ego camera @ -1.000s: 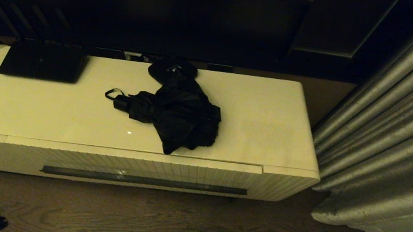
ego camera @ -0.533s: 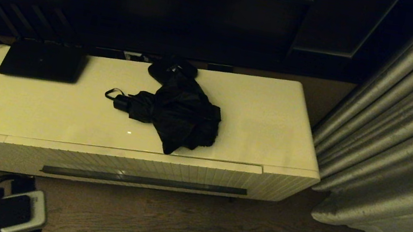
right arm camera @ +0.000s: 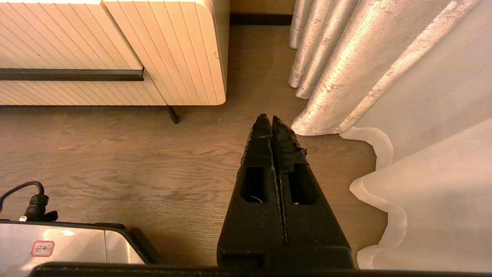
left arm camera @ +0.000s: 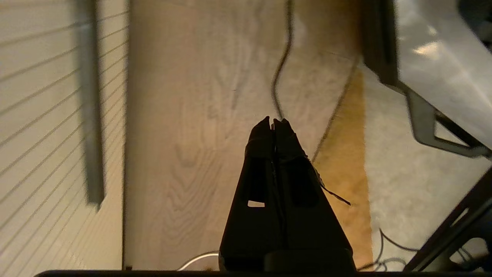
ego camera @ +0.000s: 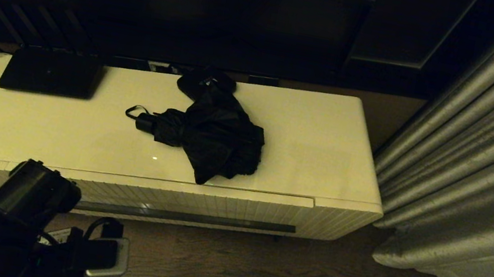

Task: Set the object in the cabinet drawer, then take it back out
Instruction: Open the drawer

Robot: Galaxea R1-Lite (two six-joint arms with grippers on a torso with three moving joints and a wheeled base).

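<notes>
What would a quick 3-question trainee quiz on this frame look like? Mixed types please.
1. True or false: the cabinet drawer is pulled open.
2. Where does the umbrella lie?
A. on the cabinet top
B. on the floor
C. inside the drawer
3. Fill in: the jaws of the left gripper are ____.

Key
1. False. The ribbed front sits flush, and its handle slot is untouched.
2. A. It lies on the cabinet top, right of the flat black device.
3. Shut, holding nothing, over the floor beside the drawer front. The right gripper is also shut, low near the curtain.
</notes>
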